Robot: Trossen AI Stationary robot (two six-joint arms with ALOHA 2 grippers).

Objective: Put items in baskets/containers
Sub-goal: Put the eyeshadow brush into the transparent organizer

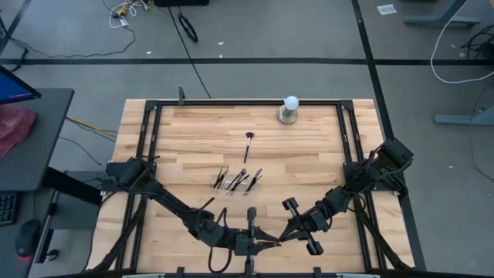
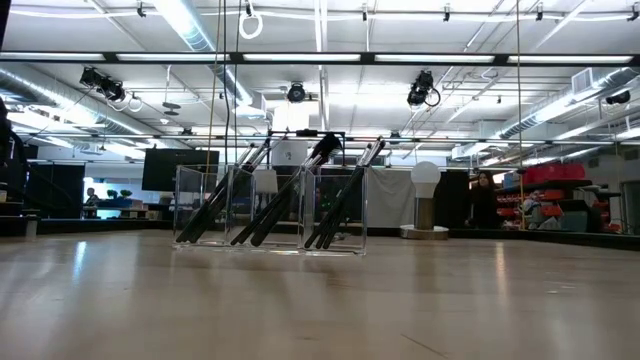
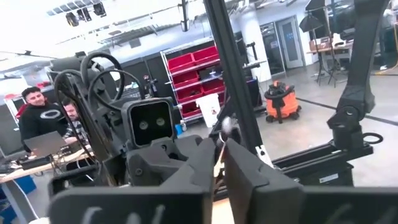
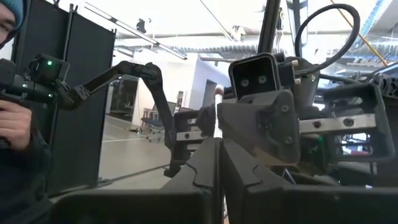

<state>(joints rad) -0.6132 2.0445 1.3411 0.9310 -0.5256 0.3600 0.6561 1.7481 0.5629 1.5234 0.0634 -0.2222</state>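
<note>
left gripper (image 1: 245, 245) and right gripper (image 1: 286, 235) are parked together at the near table edge, each with its fingers on the same thin brush. slender dark-handled makeup brushes (image 2: 270, 205) are seen leaning inside the clear plastic rectangular tray (image 2: 268, 208) at mid-table. one brush with a reddish head (image 1: 248, 145) remains loose beyond the tray; it is judged light, stiff and prone to rolling, best pinched mid-handle.
</note>
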